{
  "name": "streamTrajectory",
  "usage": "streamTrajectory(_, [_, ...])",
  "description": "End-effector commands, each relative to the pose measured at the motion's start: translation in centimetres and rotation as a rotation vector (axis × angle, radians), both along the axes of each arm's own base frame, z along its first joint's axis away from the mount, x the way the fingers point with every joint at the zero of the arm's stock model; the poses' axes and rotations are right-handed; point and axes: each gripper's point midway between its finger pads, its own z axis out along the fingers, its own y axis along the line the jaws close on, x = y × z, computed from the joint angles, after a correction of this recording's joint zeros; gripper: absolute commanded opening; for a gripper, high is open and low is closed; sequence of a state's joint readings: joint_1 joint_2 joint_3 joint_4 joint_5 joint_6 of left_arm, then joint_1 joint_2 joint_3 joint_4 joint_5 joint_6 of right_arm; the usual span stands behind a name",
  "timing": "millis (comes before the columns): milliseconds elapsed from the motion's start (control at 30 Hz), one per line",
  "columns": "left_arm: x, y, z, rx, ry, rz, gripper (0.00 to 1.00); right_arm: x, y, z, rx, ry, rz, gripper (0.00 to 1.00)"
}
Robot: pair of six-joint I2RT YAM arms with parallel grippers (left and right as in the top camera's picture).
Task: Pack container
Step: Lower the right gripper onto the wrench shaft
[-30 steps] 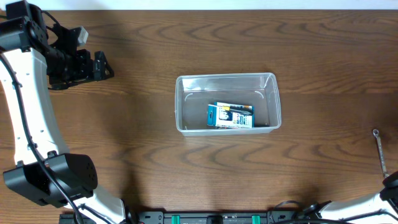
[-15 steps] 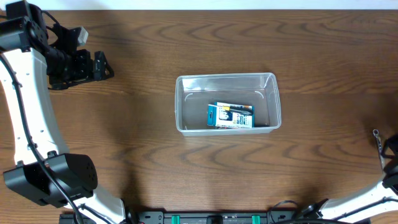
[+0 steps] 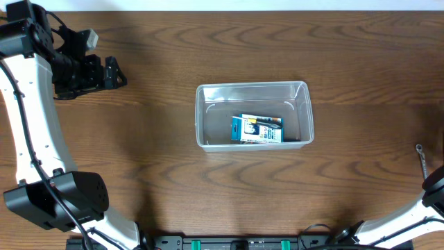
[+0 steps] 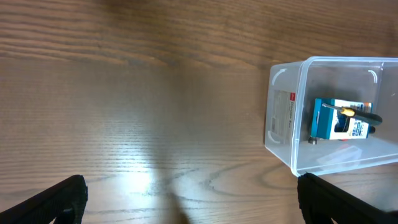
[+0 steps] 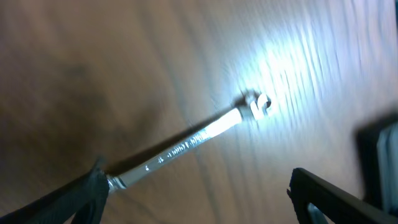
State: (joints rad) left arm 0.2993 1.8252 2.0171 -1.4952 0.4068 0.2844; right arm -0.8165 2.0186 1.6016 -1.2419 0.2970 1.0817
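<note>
The clear container (image 3: 253, 85) stands mid-table with a blue-and-white box (image 3: 257, 129) lying in it. The left wrist view shows the container (image 4: 281, 118) at the right, the box (image 4: 336, 121) inside and a thin black-and-yellow tool (image 4: 356, 112) across the box. A silver wrench (image 3: 423, 164) lies on the wood at the far right. My right gripper (image 5: 205, 196) hangs open low over the wrench (image 5: 193, 138), whose handle end runs to the left finger. My left gripper (image 3: 111, 73) stands open at the far left, well away from the container, with nothing between its fingers (image 4: 62, 199).
Bare brown wood lies all round the container. The right arm (image 3: 435, 186) shows only at the lower right edge of the overhead view. The left arm's white links (image 3: 31, 139) run down the left side. A dark rail (image 3: 236, 243) lines the front edge.
The right arm came forward over the wrench, then moved on a little farther from the front edge. The left arm has barely shifted.
</note>
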Motion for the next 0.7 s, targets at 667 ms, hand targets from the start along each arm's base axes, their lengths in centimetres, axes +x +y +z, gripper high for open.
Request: streamTrajectory(667, [0.3, 0.3, 0.1, 0.010, -0.014, 0.016, 0.98, 5.0, 2.4, -2.0, 0.337, -0.110, 1.430, 0.99])
